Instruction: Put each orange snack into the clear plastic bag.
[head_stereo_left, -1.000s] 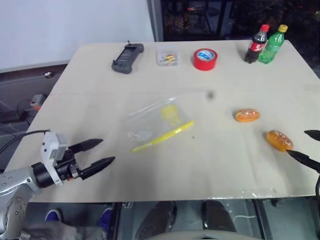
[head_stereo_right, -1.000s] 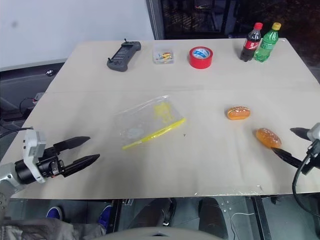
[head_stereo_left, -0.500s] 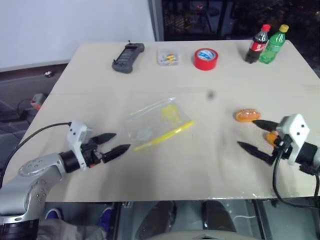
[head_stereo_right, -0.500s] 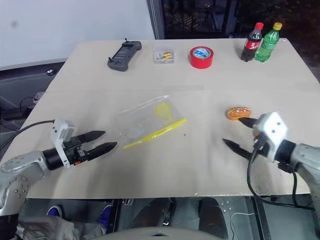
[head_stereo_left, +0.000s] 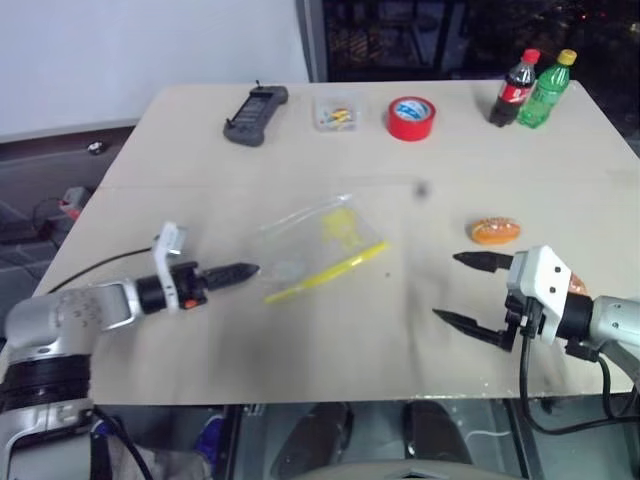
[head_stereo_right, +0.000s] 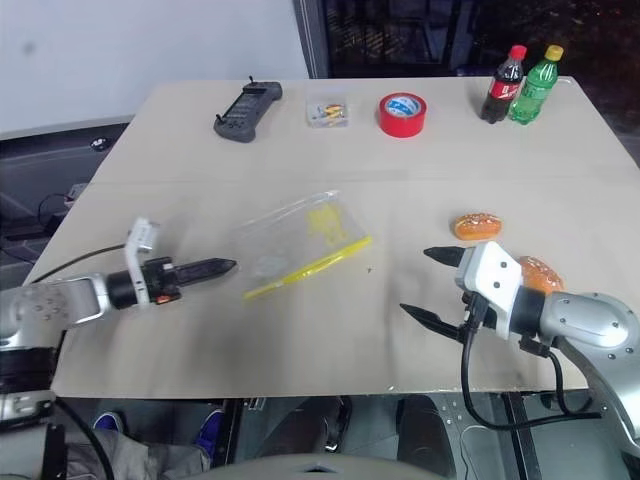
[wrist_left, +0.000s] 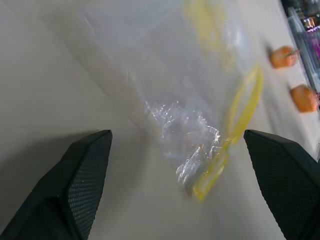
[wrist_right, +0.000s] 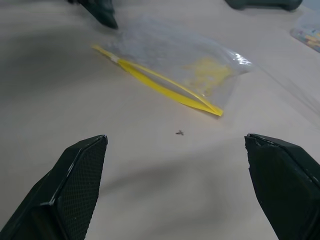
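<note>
The clear plastic bag (head_stereo_left: 320, 245) lies flat mid-table, its yellow seal strip toward the table's near edge. My left gripper (head_stereo_left: 235, 272) is open, low over the table, with its tips just short of the bag's left corner; in the left wrist view the bag (wrist_left: 200, 100) lies between its fingers (wrist_left: 85, 170). One orange snack (head_stereo_left: 495, 232) rests to the right of the bag. The other orange snack (head_stereo_right: 540, 272) sits just behind my right hand. My right gripper (head_stereo_left: 447, 287) is open and empty, pointing left toward the bag (wrist_right: 175, 65).
Along the far edge stand a black controller (head_stereo_left: 255, 103), a small clear box (head_stereo_left: 335, 112), a red tape roll (head_stereo_left: 411, 118), a cola bottle (head_stereo_left: 515, 88) and a green bottle (head_stereo_left: 547, 88). The table's near edge runs nearer to me than both hands.
My left gripper has moved forward to the bag's corner and rolled. My right gripper has swung left past the nearer snack. Both stayed open.
</note>
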